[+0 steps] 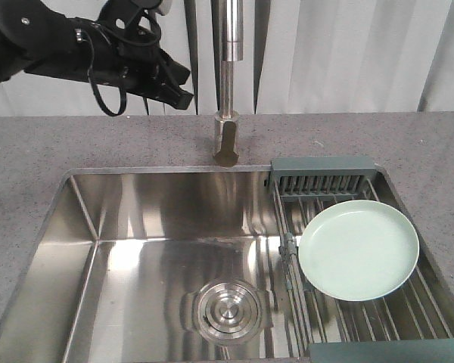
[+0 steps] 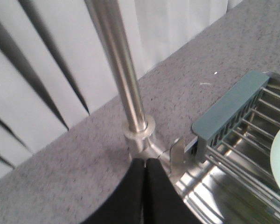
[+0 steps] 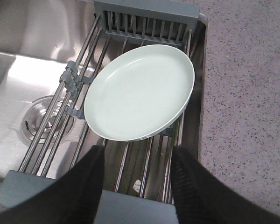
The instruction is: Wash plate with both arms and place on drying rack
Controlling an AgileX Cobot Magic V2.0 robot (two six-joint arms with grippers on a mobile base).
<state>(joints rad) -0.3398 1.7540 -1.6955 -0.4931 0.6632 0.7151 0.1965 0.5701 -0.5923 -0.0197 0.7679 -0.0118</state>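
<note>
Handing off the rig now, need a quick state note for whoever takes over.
Left gripper: shut, empty, up by the faucet.
Right gripper: open, empty, above the near end of the drying rack.
Plate: lying flat on the rack rods over the right side of the sink.
Done: plate is on the rack.
Left: can't tell whether it was washed; no water running. Otherwise retract both arms.

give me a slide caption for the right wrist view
Open right gripper above mint plate lying on the drying rack over the sink.
</note>
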